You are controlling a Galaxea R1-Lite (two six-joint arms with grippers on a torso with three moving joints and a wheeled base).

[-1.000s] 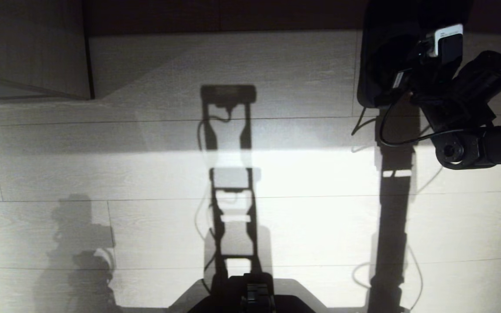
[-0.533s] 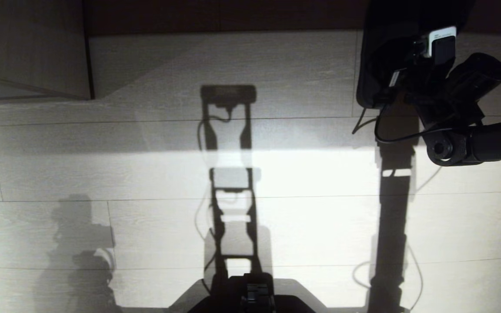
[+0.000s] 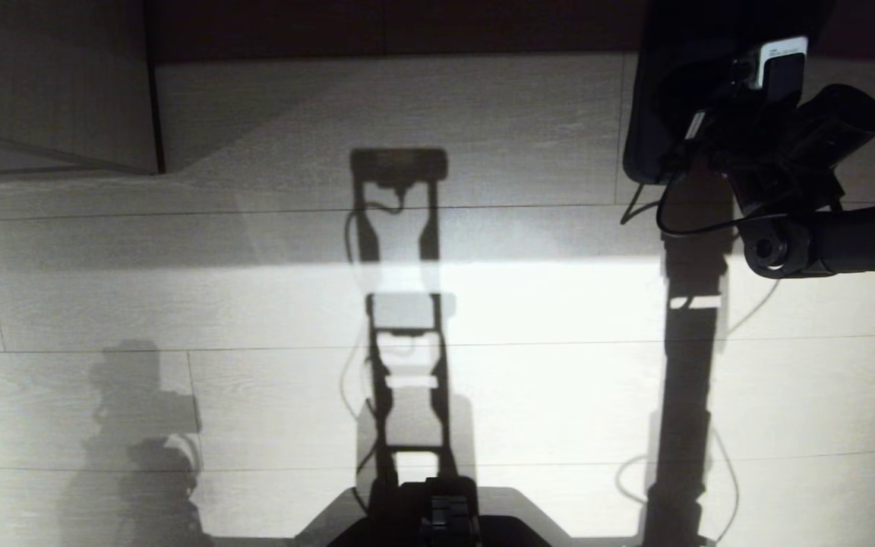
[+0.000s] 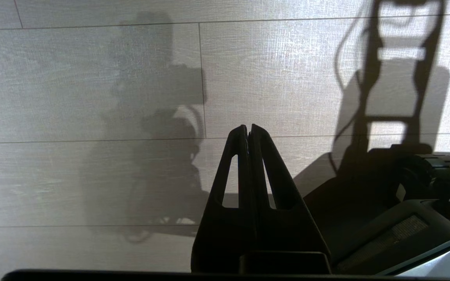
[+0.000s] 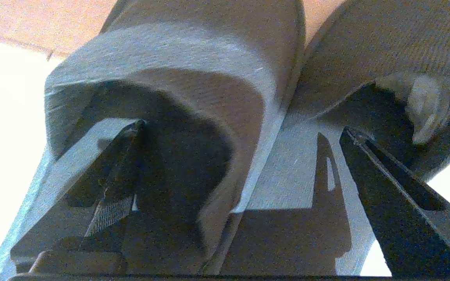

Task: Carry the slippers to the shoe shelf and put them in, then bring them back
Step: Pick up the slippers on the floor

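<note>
Two slippers [image 5: 178, 97] are lying side by side on the floor [image 3: 483, 304] at the far right, open backs facing the right gripper [image 5: 240, 132], toes pointing away along their length. From the head they are merging into one dark, cut-off shape. The right gripper's fingers are standing wide apart (one inside a slipper's opening). The left gripper [image 4: 247, 128] is hanging pressed together.

Dim, bright floor band, hard shadows

Left gripper [image 4: 249, 130] jaws together, above pale plank floor [image 4: 72, 97]
</note>
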